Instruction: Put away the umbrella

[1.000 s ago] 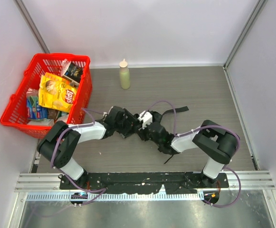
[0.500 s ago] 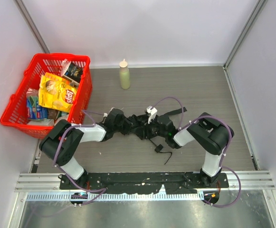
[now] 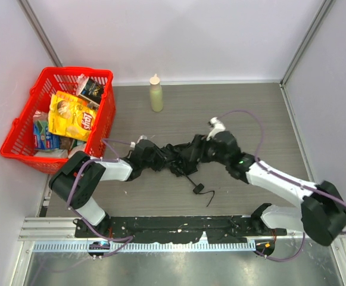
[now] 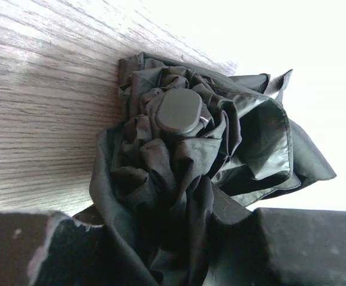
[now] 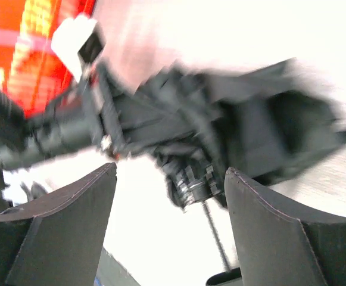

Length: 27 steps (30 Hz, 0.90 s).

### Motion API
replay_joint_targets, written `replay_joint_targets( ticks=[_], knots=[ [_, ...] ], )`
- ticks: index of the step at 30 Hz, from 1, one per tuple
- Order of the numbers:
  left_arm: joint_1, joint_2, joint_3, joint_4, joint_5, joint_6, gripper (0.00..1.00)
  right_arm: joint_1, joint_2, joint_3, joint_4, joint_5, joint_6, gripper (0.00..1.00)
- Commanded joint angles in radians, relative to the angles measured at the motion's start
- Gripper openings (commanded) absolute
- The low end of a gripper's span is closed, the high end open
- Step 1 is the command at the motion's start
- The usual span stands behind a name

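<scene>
On woodgrain table [image 3: 250,113], crumpled fabric umbrella [image 3: 181,158].

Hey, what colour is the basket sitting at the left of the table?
The basket is red; it shows best in the top external view.

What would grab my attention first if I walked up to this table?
The crumpled black umbrella lies mid-table between the two robot arms, with the left hand clutching its bunched fabric. Next comes the bright red basket of snack packets at the far left, and a pale squeeze bottle standing alone near the back wall.
</scene>
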Motion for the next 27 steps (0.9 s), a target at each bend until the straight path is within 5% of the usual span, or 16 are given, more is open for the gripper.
replay_joint_targets(
  ticks=[1,6,14,20,21,23,27],
  knots=[
    [-0.004,0.018,-0.061,-0.225,-0.048,0.085,0.00,-0.201,-0.096,0.004,-0.205,0.096,0.244,0.78],
    [-0.004,-0.013,-0.075,-0.227,-0.045,0.074,0.00,-0.295,0.040,0.116,-0.360,0.205,0.431,0.78],
    [-0.005,-0.028,-0.092,-0.224,-0.028,0.057,0.00,-0.318,0.315,0.187,-0.216,0.188,0.454,0.71],
    [-0.005,-0.062,-0.116,-0.228,-0.031,0.048,0.00,-0.342,0.358,0.156,-0.051,0.266,0.397,0.40],
    [-0.004,-0.068,-0.118,-0.231,-0.032,0.048,0.00,-0.350,0.367,0.155,-0.013,0.259,0.377,0.19],
    [-0.005,-0.080,-0.116,-0.250,-0.043,0.048,0.00,-0.362,0.381,0.174,-0.015,0.257,0.350,0.01],
    [-0.005,-0.105,-0.121,-0.274,-0.068,0.052,0.00,-0.368,0.353,0.275,-0.159,0.363,0.276,0.01]
  ],
)
